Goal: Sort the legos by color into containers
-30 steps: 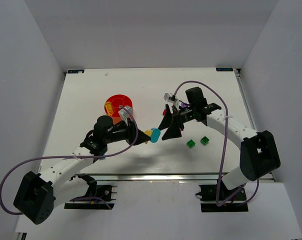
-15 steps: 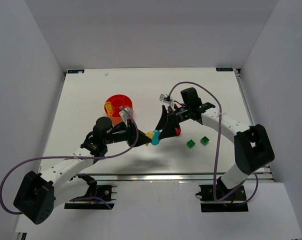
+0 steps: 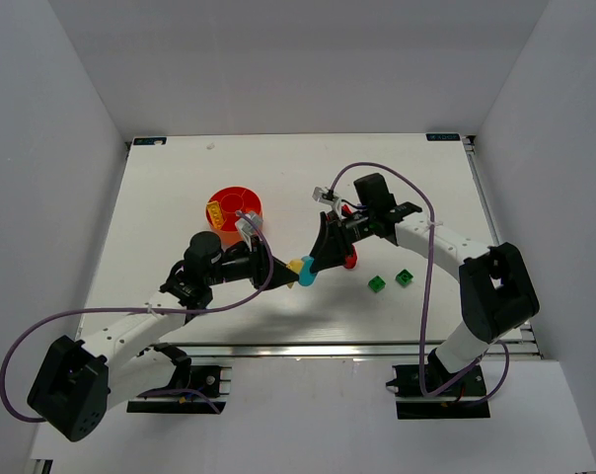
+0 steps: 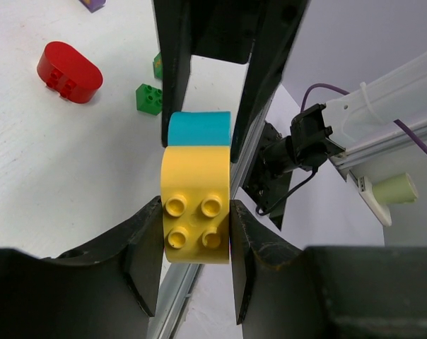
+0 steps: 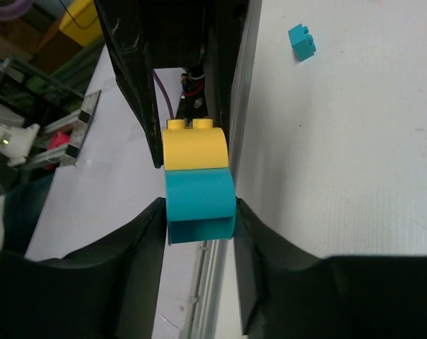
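Above the table's middle, a yellow lego (image 3: pixel 294 266) and a teal lego (image 3: pixel 306 276) hang joined end to end. My left gripper (image 4: pixel 196 236) is shut on the yellow lego (image 4: pixel 196 212), studs toward its camera. My right gripper (image 5: pixel 199 212) faces it, both fingers touching the sides of the teal lego (image 5: pixel 199 201). The round orange dish (image 3: pixel 241 194) sits at the back left with a yellow piece (image 3: pixel 216 211) in one section. On the table lie a red rounded lego (image 4: pixel 69 72) and two green legos (image 3: pixel 376 283) (image 3: pixel 405 277).
A small teal brick (image 5: pixel 301 42) lies on the white table in the right wrist view. A purple piece (image 4: pixel 93 4) shows at the top edge of the left wrist view. The table's metal front rail (image 3: pixel 308 350) runs just below both grippers.
My right gripper moved left to the teal lego and closed from wide open onto its sides. The left gripper kept its hold and barely moved.
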Robot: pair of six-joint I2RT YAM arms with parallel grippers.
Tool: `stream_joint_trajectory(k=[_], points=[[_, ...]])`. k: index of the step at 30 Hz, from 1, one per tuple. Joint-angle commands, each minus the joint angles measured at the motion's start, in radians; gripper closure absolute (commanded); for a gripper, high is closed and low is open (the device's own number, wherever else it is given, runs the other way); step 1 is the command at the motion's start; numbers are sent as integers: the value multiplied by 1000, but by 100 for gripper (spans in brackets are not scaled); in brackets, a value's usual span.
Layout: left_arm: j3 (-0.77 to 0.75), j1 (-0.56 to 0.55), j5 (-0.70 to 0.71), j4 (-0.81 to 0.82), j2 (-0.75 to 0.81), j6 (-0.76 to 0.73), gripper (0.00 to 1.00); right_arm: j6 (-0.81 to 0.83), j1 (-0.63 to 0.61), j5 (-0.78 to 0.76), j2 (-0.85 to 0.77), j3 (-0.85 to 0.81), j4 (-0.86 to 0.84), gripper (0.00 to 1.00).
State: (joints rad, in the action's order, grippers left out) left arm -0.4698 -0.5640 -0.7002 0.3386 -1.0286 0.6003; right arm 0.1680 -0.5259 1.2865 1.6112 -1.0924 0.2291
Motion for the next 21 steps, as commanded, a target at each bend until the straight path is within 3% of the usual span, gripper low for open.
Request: stream_joint_trajectory(k=[1, 2, 3, 5, 8, 14, 21], points=[[-1, -4, -19, 31, 2, 4, 83, 11, -3, 28, 9, -43, -25, 62], [-3, -4, -19, 34, 1, 4, 81, 10, -3, 40, 12, -43, -27, 65], [-4, -4, -13, 34, 1, 6, 75, 11, -3, 46, 15, -40, -27, 77], [-9, -4, -12, 36, 2, 4, 69, 14, -2, 50, 13, -34, -28, 89], [-13, -4, -10, 37, 9, 1, 57, 24, 3, 60, 4, -26, -24, 99], [-12, 6, -36, 53, 18, 4, 48, 48, 10, 76, -13, -26, 3, 100], [-6, 6, -59, 62, 15, 7, 47, 51, 14, 88, -13, -26, 7, 100]])
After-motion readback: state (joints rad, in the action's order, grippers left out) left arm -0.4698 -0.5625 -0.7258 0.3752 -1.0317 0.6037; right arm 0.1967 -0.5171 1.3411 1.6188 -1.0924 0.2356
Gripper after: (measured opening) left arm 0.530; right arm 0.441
